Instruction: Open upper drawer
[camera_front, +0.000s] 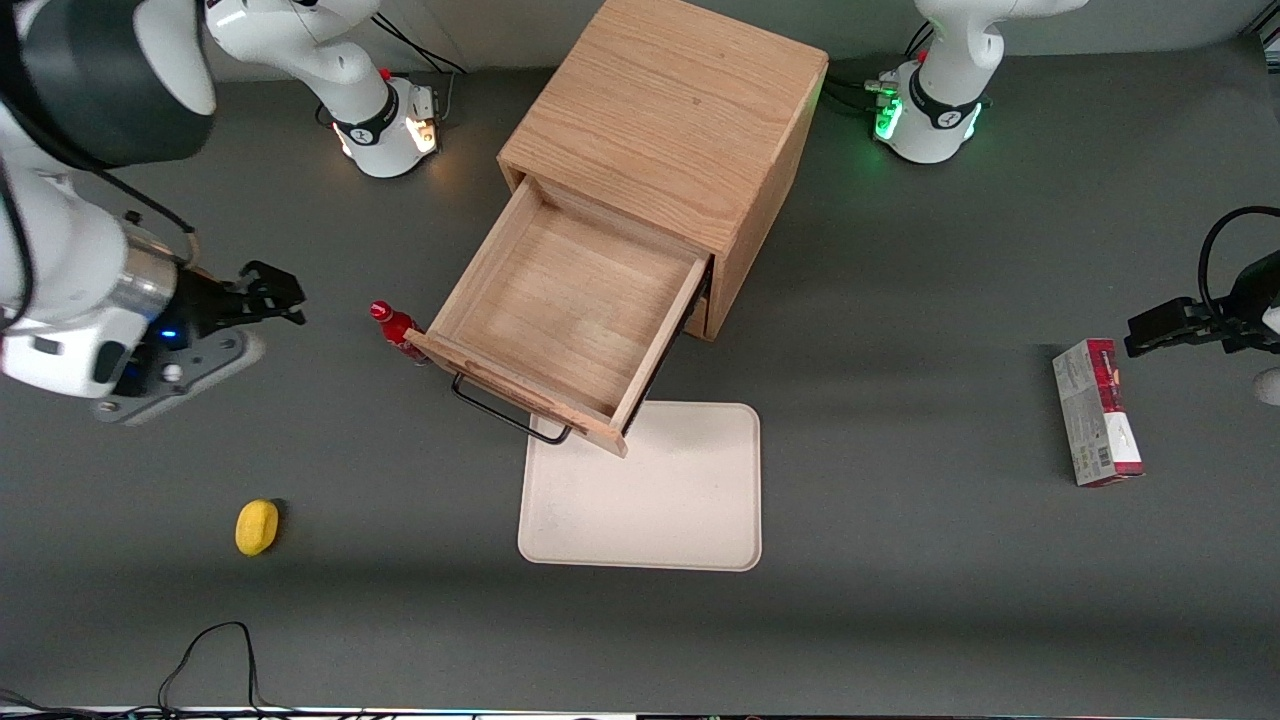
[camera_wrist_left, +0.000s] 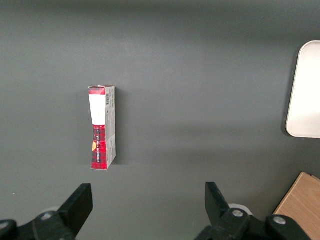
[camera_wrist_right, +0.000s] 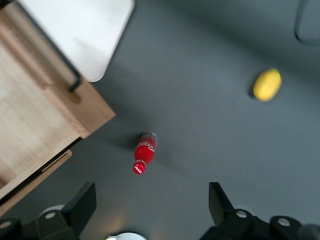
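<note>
The oak cabinet (camera_front: 670, 110) stands mid-table. Its upper drawer (camera_front: 570, 300) is pulled far out and is empty inside. The drawer's black wire handle (camera_front: 505, 412) hangs over the edge of the white tray. The drawer (camera_wrist_right: 30, 115) and its handle (camera_wrist_right: 60, 60) also show in the right wrist view. My gripper (camera_front: 285, 298) is open and empty. It hovers above the table toward the working arm's end, well apart from the drawer. In the right wrist view the gripper (camera_wrist_right: 150, 200) is above bare table near the red bottle.
A red bottle (camera_front: 395, 328) stands on the table beside the open drawer's corner; it also shows in the right wrist view (camera_wrist_right: 144, 151). A yellow lemon (camera_front: 256, 526) lies nearer the front camera. A white tray (camera_front: 680, 500) sits in front of the cabinet. A red-and-white box (camera_front: 1095, 410) lies toward the parked arm's end.
</note>
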